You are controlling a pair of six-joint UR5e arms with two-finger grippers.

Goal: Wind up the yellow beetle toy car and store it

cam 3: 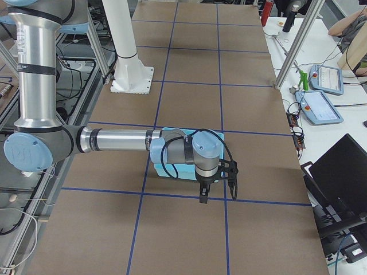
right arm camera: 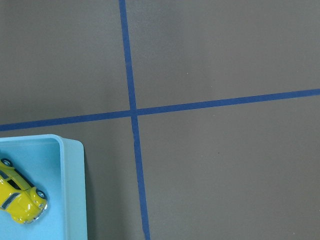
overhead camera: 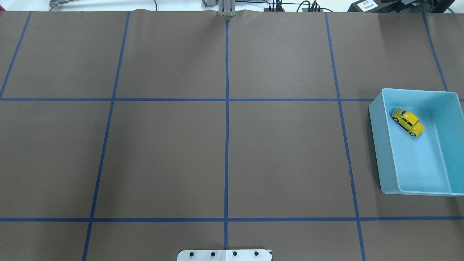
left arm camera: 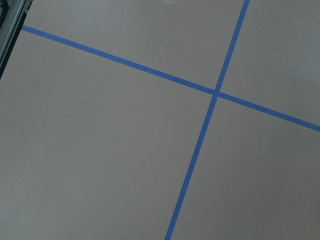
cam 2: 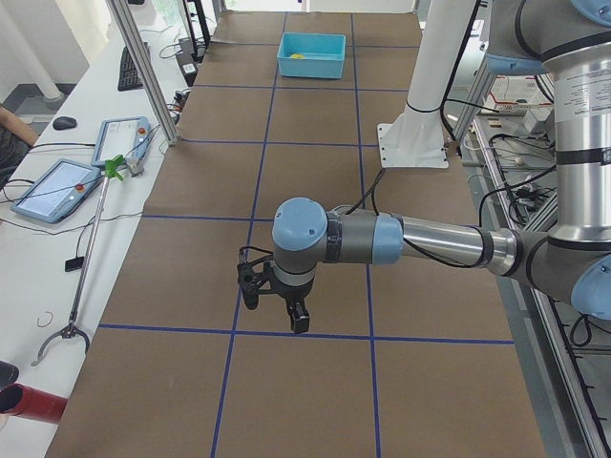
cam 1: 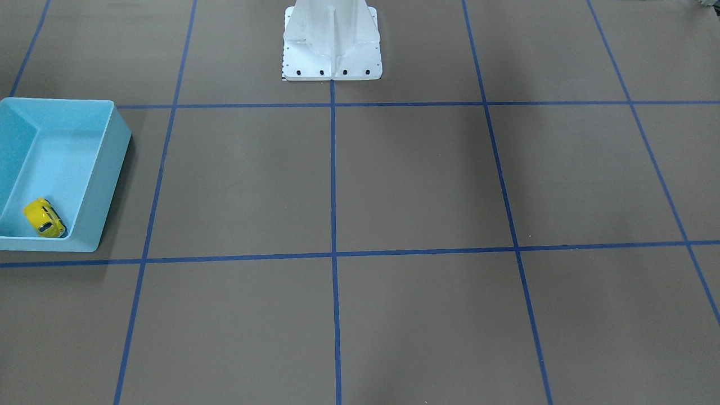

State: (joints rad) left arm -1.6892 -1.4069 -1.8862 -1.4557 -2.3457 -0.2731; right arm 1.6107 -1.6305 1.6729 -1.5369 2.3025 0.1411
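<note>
The yellow beetle toy car (overhead camera: 408,121) sits on its wheels inside the blue bin (overhead camera: 381,145), in the corner away from the robot. Nothing else lies in the bin with it. The right gripper (cam 3: 218,197) hangs over the tabletop (overhead camera: 163,156) just beside the bin. The left gripper (cam 2: 277,310) hangs well apart, over bare surface. Both pairs of jaws are wide apart. Blue tape lines (overhead camera: 227,145) grid the brown tabletop. The robot's white base (cam 1: 332,50) stands on it. Teach pendants (cam 2: 57,186) rest on a white side bench (cam 2: 38,286).
</note>
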